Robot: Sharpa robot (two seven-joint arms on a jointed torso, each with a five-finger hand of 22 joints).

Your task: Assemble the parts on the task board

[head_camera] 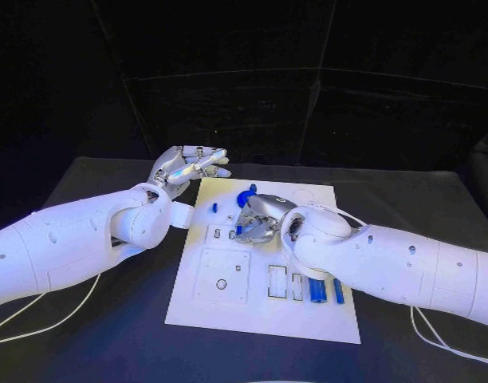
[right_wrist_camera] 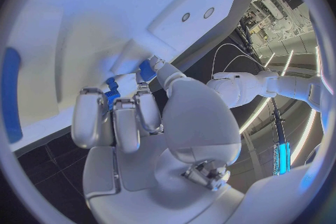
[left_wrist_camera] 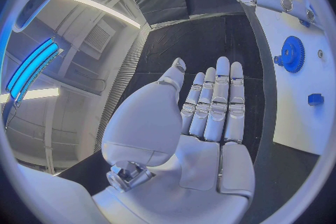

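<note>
White task board (head_camera: pixel 215 307) lies flat mid-table; a blue gear (head_camera: pixel 245 197) (toothed) stands near its far end.

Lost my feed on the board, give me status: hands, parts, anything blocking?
Left hand open, off the task board's far left corner. Right hand over mid-board, pinching a small blue part. Blue gear on board. Nothing blocking.

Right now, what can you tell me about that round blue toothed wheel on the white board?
The blue gear is a small toothed disc of plastic-looking material with a raised hub. It lies flat near the far end of the white task board, just beyond the right hand, which hides part of it from the head view. The left hand is open and off it.
</note>
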